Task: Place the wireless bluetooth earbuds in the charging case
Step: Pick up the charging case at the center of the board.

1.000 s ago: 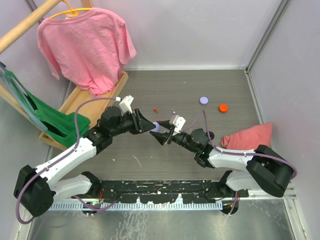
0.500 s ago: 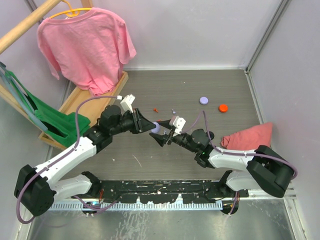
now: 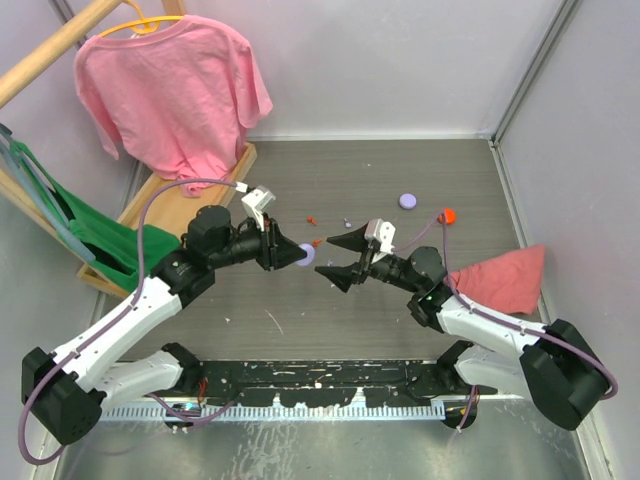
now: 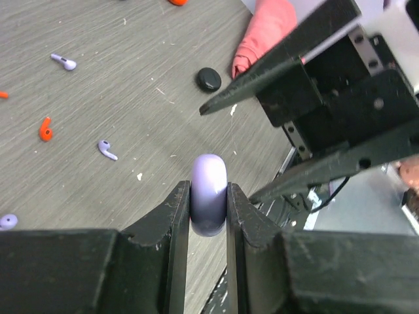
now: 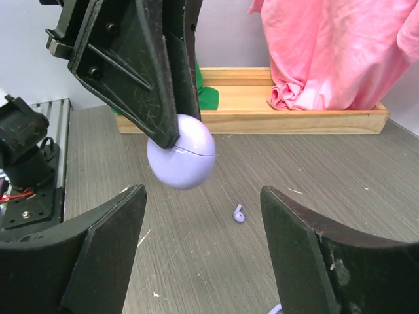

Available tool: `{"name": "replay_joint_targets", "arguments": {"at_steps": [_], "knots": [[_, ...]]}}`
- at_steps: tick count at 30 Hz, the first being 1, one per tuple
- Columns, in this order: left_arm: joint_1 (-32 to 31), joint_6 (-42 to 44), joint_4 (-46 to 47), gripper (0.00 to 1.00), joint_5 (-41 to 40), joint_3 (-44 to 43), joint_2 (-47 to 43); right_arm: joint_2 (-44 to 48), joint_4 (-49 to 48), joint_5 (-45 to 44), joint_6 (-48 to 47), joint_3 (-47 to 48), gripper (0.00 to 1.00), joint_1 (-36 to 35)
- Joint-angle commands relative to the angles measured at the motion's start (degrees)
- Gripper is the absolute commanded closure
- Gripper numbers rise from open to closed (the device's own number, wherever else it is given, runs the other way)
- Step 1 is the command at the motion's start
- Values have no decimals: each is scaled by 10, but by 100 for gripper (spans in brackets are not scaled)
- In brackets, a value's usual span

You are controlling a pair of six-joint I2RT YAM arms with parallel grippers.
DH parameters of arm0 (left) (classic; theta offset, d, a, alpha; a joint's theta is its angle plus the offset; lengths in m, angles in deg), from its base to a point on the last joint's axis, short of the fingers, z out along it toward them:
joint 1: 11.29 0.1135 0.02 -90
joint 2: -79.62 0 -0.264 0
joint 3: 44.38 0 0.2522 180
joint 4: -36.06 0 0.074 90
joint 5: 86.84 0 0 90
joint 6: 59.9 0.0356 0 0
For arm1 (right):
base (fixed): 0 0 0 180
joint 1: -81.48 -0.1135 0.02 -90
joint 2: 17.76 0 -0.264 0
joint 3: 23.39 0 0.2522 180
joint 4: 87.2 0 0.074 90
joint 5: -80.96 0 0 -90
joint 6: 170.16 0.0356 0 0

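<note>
- Two black claws faced each other over the middle of the grey wood-grain tabletop (image 3: pixel 420 165), tips near but apart
- Narrow and clamped, the left gripper (image 3: pixel 297 254) held a round lilac plastic case (image 4: pixel 209 195) face up above the table, one finger on each flat face
- Wide and holding nothing, the right gripper (image 3: pixel 330 261) had the lilac case just in front of its gap
- In the upper middle of the left wrist view, the small round black charging case (image 4: pixel 209 79) lay flat on the table just beside the crumpled pink cloth (image 4: pixel 262 33), touched by neither claw
- Small lilac earbuds (image 4: pixel 107 150) and an orange earbud (image 4: pixel 44 129) lay scattered at the left of that view
- Upper right of centre in the top view lay a lilac round disc (image 3: pixel 408 200) and an orange round disc (image 3: pixel 446 214), well apart from both claws
</note>
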Motion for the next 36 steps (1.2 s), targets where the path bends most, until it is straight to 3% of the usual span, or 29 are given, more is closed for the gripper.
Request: {"name": "replay_joint_targets", "arguments": {"at_steps": [1,12,20,30,36], "knots": [[-2,87,15,100,66,-22,-17,19,-10,130,66,22,25,32],[-2,149,61,100,178,-17,-25,-33,-58,198,137,56,34,33],[-6,158,87,100,202,-8,-26,-68,-103,224,188,64,45,33],[-9,170,81,100,201,-7,-24,-82,-143,247,233,73,51,33],[-11,175,75,100,200,-8,-26,-91,-143,255,243,78,69,33]]}}
